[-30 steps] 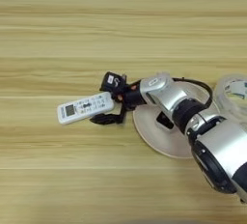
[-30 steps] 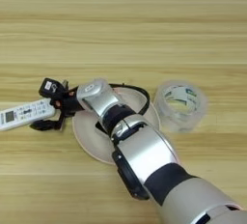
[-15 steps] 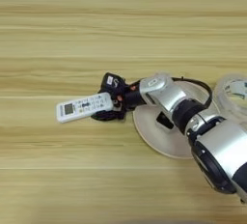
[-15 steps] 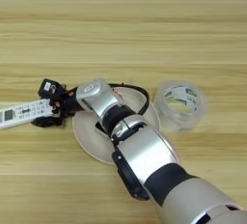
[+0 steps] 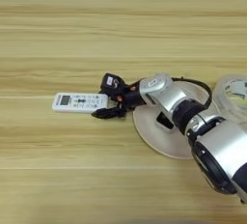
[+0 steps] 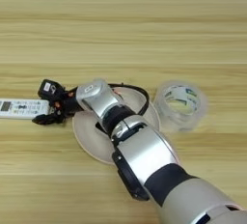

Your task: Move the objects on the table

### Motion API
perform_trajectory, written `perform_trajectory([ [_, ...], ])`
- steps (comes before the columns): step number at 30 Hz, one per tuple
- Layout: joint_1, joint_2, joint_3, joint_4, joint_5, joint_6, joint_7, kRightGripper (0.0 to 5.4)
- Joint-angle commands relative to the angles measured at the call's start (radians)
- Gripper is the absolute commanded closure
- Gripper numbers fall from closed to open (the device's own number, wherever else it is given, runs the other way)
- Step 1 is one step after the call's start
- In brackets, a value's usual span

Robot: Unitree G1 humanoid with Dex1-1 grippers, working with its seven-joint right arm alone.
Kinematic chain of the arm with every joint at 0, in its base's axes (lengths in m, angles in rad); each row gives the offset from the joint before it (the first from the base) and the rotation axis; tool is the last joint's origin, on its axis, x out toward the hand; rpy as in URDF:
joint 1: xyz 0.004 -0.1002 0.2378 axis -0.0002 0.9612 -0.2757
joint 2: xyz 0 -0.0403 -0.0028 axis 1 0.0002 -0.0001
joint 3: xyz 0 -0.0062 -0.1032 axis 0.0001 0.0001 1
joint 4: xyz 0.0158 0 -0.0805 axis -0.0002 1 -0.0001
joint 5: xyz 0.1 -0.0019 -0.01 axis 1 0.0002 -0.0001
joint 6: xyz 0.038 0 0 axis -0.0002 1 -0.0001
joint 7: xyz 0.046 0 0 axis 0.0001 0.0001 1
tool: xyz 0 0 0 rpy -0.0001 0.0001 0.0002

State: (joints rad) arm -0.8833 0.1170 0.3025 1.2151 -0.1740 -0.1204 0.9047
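Note:
A small white remote (image 5: 79,102) with a grey screen lies level on the wood-grain table (image 5: 120,25), left of centre. My right gripper (image 5: 108,98) reaches in from the right, across a round cream plate (image 5: 159,138). Its two black fingers are closed on the remote's right end, one against the far long side and one against the near side. The silver forearm covers much of the plate. A clear tape roll (image 6: 181,103) stands just right of the plate, apart from the arm.
A black cable (image 6: 137,92) loops over the plate's far rim beside the forearm. Bare table stretches across the whole far half and to the left of the remote.
The two fingers have drawn closer together around the remote's right end. The remote has turned from tilted to level and its left end has swung towards the far side.

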Motion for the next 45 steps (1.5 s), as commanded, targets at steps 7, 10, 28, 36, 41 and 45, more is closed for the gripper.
perform_trajectory([
  [7, -0.025, 0.046, -0.021, -0.08, 0.02, -0.022, -0.038, 2.41],
  [10, -0.007, 0.042, -0.023, -0.109, 0.024, -0.024, -0.043, 2.41],
  [28, 0.043, 0.026, -0.046, -0.283, 0.054, 0.021, -0.055, 2.43],
  [36, 0.081, -0.004, -0.067, -0.414, 0.08, 0.073, -0.079, 2.43],
  [41, 0.126, -0.041, -0.095, -0.542, 0.102, 0.121, -0.095, 2.43],
  [45, 0.163, -0.078, -0.11, -0.652, 0.121, 0.181, -0.1, 2.43],
])
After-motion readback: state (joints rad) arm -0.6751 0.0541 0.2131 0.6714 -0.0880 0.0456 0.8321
